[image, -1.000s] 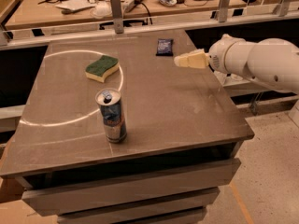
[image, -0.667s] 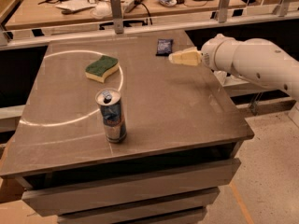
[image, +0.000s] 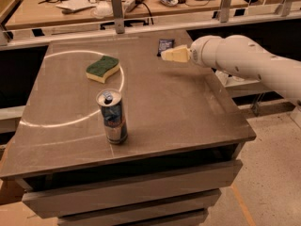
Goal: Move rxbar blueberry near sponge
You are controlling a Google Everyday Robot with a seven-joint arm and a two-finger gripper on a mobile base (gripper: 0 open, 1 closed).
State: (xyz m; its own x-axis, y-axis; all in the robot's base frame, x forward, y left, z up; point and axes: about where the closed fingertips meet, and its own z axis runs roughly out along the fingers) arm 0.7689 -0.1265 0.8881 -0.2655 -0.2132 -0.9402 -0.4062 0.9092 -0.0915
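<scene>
The rxbar blueberry (image: 165, 45) is a small dark navy wrapper lying flat near the table's far edge, right of centre. The sponge (image: 102, 68), green on top with a yellow body, lies on the table at the far left, on a pale ring mark. My gripper (image: 165, 55) comes in from the right on a white arm; its cream fingertips hover just in front of and a little above the bar, partly overlapping its near edge. It holds nothing that I can see.
A tall blue-silver drink can (image: 112, 116) stands upright in the middle front of the grey table (image: 188, 112). Behind the table runs a metal rail (image: 117, 13) and a cluttered workbench. The floor lies open at the right.
My gripper and arm have moved left and toward the far edge, closing in on the rxbar blueberry. The bar, sponge and can have not moved.
</scene>
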